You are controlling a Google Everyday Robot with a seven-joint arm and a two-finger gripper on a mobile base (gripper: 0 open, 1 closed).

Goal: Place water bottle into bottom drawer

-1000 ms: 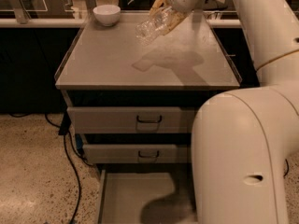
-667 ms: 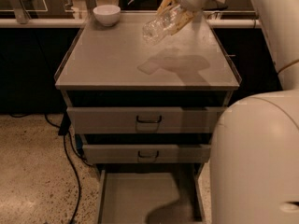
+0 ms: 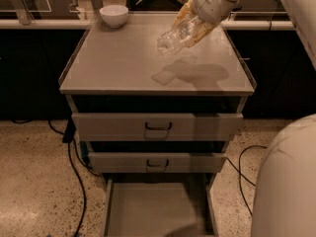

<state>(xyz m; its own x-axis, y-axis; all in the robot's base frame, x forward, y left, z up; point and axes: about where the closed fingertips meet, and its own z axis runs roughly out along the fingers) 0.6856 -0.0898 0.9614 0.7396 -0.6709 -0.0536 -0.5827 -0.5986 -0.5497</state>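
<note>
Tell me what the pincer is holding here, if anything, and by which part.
The pincer holds the water bottle by its upper-right end, tilted above the cabinet top; which end that is cannot be told.

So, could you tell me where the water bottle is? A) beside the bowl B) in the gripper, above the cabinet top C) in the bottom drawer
B: the gripper holds the water bottle tilted in the air over the cabinet top, well above the open bottom drawer.

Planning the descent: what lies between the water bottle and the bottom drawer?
The gripper holds the water bottle above the cabinet top; camera view shows that top and two upper drawers between.
</note>
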